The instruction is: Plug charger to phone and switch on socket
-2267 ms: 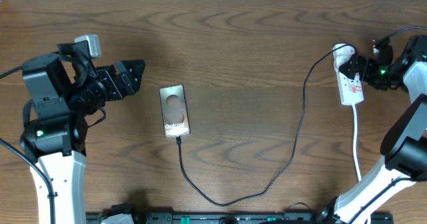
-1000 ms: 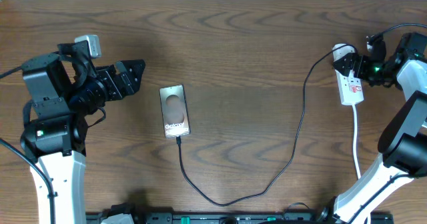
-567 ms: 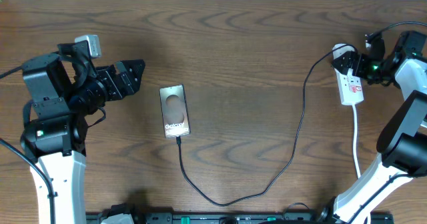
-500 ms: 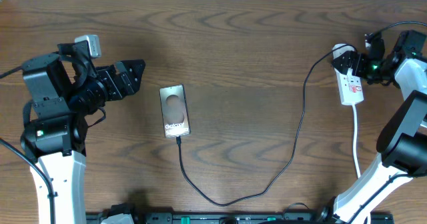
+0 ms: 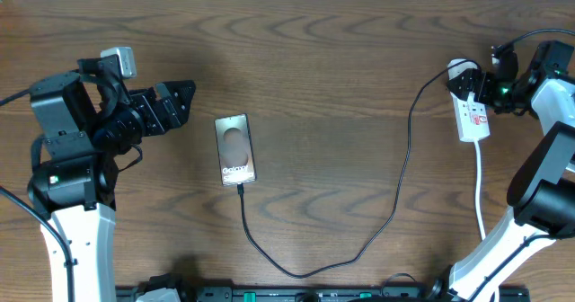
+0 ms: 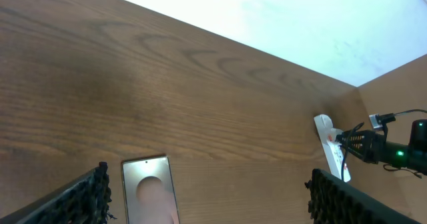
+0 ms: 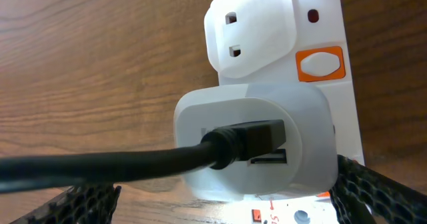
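Though tiny, "Galaxy" txt on phone [image 5: 235,149]

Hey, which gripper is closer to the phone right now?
Left. The left gripper is just off the upper-left corner of the phone in the overhead view, not touching it. The right gripper is far across the table, at the top end of the socket.

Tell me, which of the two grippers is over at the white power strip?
The right gripper, its fingers either side of the power strip at the plug end. The left gripper is far off, beside the phone.
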